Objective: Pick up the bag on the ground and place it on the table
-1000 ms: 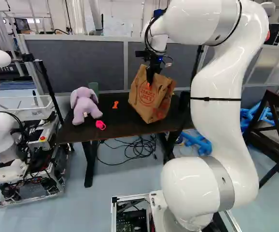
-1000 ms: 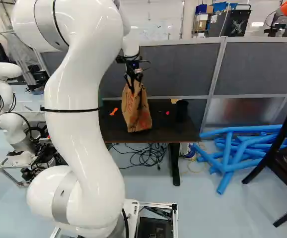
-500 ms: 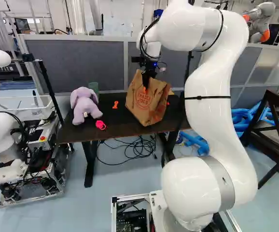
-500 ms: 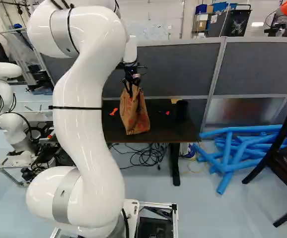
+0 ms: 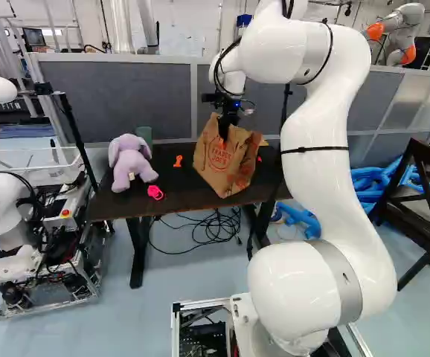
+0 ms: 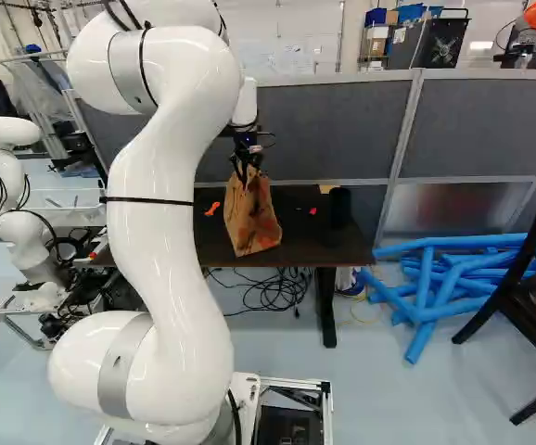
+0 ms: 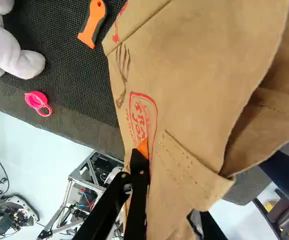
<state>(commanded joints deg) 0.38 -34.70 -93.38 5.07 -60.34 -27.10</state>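
Observation:
In the left base view my gripper (image 5: 224,132) is at the top of the brown paper bag (image 5: 225,160), which leans over the dark table (image 5: 172,197). The wrist view has the gripper (image 7: 159,167) shut on the bag's paper (image 7: 199,85), one finger with an orange pad (image 7: 143,148) lying over the printed side, the other mostly hidden by the paper. The bag's bottom is low at the table's front part; whether it touches the top I cannot tell.
A purple plush toy (image 5: 131,161), a pink ring-shaped item (image 5: 155,192) and an orange tool (image 5: 178,161) lie beside the bag. A black cylinder (image 6: 339,206) stands at the table's right part. Another robot (image 5: 5,201) is left; a grey partition (image 6: 333,130) stands behind.
The arm has folded and brought the gripper and bag slightly lower, a little leftward in the left base view. The bag's lower end has come nearer the table's front edge. The base has stayed put.

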